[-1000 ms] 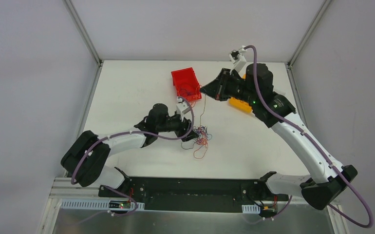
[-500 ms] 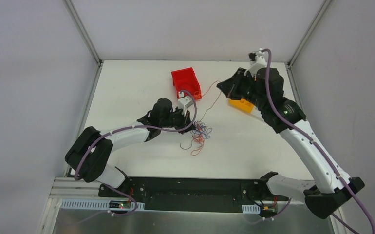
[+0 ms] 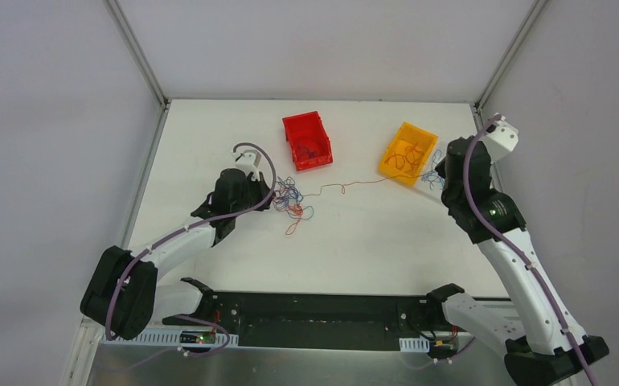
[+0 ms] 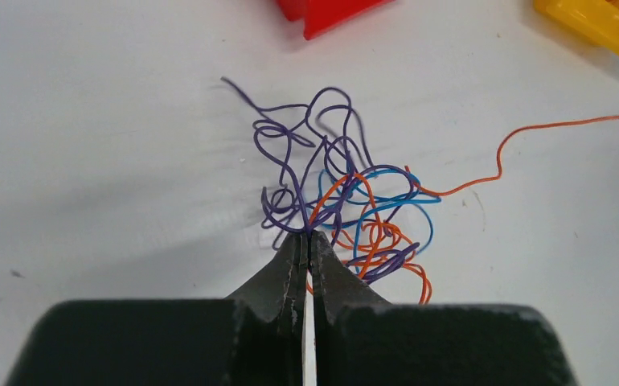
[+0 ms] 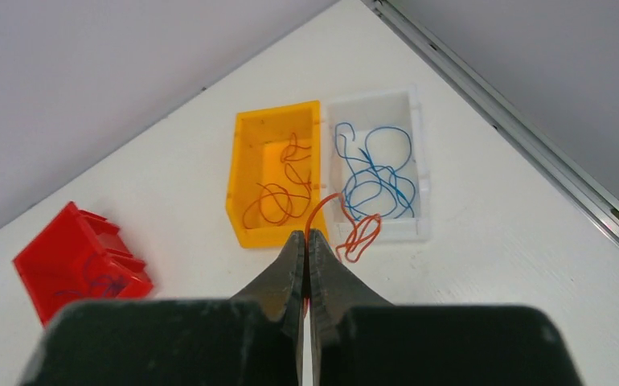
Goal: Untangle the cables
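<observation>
Left gripper [image 4: 307,235] pinches purple strands [image 4: 286,173] at the near edge of the tangle [image 4: 346,201]. Right gripper [image 5: 306,235] pinches one orange cable [image 3: 346,186], strung left-to-right between the two. Yellow bin [image 5: 246,193] lies just beyond the right fingertips.

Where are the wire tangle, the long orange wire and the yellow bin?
wire tangle [image 4: 337,195], left wrist view, middle of the knot.
orange wire [image 4: 500,159], left wrist view, its upright bend right of the knot.
yellow bin [image 5: 232,173], right wrist view, left wall.
</observation>
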